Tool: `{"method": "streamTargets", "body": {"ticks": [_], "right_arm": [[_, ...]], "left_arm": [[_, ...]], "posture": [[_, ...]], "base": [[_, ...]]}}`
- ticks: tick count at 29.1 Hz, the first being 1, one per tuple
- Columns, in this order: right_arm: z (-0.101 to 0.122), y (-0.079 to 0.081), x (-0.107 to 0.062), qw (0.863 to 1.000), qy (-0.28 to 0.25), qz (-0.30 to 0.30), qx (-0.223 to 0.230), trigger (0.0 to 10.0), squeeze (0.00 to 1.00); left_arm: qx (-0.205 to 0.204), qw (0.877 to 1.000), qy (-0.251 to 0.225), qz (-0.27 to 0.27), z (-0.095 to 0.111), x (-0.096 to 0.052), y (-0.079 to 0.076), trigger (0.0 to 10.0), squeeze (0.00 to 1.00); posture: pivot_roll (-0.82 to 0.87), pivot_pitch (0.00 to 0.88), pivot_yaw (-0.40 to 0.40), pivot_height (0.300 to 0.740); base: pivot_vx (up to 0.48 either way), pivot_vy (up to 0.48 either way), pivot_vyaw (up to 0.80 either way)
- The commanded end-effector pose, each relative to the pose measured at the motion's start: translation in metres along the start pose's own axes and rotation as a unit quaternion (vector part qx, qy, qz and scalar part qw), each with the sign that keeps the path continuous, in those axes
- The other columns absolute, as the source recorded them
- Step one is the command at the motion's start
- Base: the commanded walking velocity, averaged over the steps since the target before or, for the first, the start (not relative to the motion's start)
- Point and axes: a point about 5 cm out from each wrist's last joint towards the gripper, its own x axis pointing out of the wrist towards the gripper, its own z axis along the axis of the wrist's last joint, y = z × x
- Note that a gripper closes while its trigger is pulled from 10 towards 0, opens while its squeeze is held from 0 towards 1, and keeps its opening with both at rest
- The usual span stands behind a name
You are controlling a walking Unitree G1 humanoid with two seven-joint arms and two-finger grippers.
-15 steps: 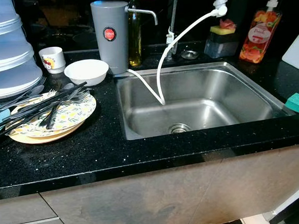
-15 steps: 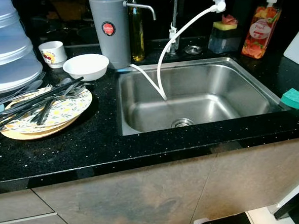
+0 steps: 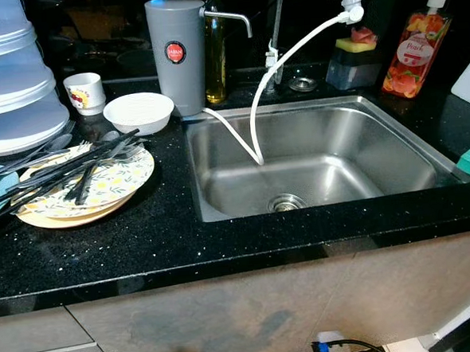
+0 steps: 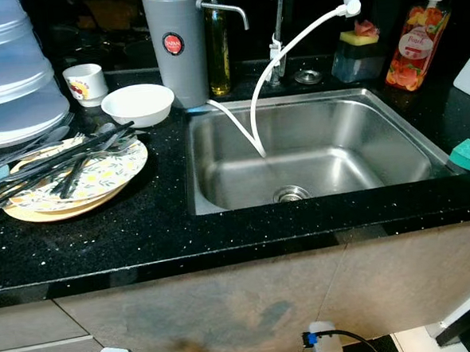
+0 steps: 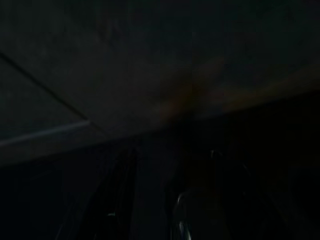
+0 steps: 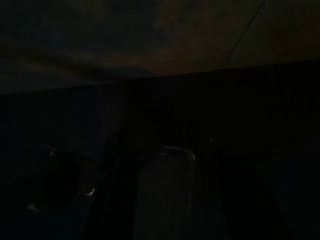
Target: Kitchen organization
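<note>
On the black worktop (image 3: pixel 166 228) sit one steel sink (image 3: pixel 314 159), one white bowl (image 3: pixel 138 112), one small printed cup (image 3: pixel 84 92) and a stack of plates (image 3: pixel 92 193) with dark cutlery (image 3: pixel 67 166) laid across it. Behind stand one grey water filter (image 3: pixel 176 56), one oil bottle (image 3: pixel 214 49) and one soap dispenser (image 3: pixel 417 45). One white hose hangs into the sink. Both wrist views are very dark, so whether the left or right fingers are spread or pressed together cannot be told, nor how the dishes lie relative to them.
</note>
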Motion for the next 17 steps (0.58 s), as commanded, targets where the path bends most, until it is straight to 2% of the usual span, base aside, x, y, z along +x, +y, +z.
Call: {"method": "streamTargets", "body": {"ticks": [1,5,12,17], "right_arm": [[-0.0074,0.0026,-0.0006,1.000,0.015,0.000,0.007,10.0,0.00],[-0.0115,0.0055,-0.0003,0.999,0.026,0.000,0.023,10.0,0.00],[-0.0127,0.0065,0.0000,0.999,0.030,-0.007,0.020,10.0,0.00],[-0.0105,0.0077,0.0006,0.999,0.023,-0.006,0.023,10.0,0.00]], "left_arm": [[0.006,1.000,0.022,0.000,-0.0080,-0.0019,-0.0015,10.0,0.00],[0.003,0.998,0.059,0.014,-0.0142,0.0003,-0.0041,10.0,0.00],[-0.012,0.998,0.060,0.022,-0.0099,0.0060,-0.0038,10.0,0.00],[-0.002,0.999,0.045,0.022,-0.0062,0.0072,-0.0033,10.0,0.00]], "posture": [[0.03,0.086,-0.022,0.740],[0.04,0.072,-0.018,0.740],[0.04,0.064,-0.014,0.740],[0.04,0.062,-0.013,0.740]], "base": [[0.000,0.000,0.00],[0.000,0.000,0.00],[0.000,0.000,0.00],[0.000,0.000,0.00]]}}
